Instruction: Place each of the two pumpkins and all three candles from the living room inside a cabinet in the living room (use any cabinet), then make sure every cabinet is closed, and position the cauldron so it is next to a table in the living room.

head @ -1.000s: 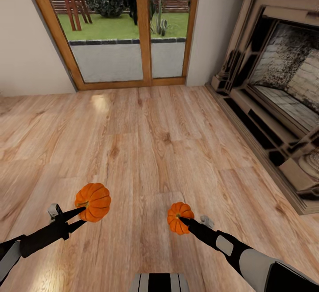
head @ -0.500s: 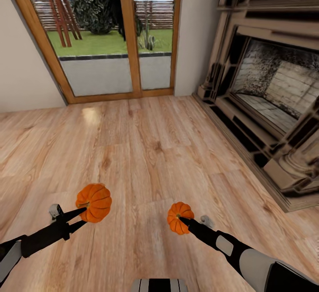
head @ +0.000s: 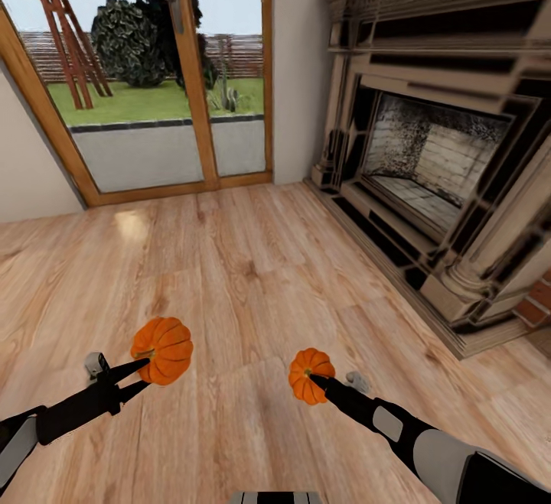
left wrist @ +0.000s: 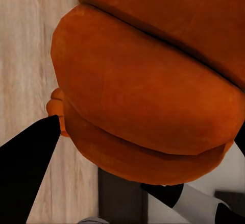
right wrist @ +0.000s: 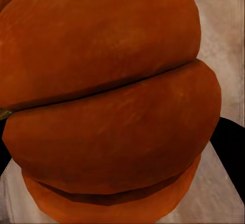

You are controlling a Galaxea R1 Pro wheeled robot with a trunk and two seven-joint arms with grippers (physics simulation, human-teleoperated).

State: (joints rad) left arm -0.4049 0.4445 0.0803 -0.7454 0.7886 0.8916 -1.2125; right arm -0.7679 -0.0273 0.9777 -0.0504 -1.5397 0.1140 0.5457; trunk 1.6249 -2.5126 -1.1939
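So from the head camera, the left gripper [head: 144, 378] is clamped on the bigger pumpkin [head: 162, 349], carrying it out over the wood floor [head: 252, 282]. The right gripper [head: 312, 378] has its fingers pinched on the smaller pumpkin [head: 309, 375], also up in the air. A stone fireplace [head: 428, 175] sits off to the robot's right, and glass patio doors [head: 161, 99] straight ahead look onto a lawn.

Left wrist cam: orange ribbed pumpkin [left wrist: 148, 96] right up close, a black finger [left wrist: 28, 168] touching its edge, floorboards behind.

Right wrist cam: the other pumpkin [right wrist: 107, 106] pressed in close, with dark finger [right wrist: 230, 152] edges flanking it.
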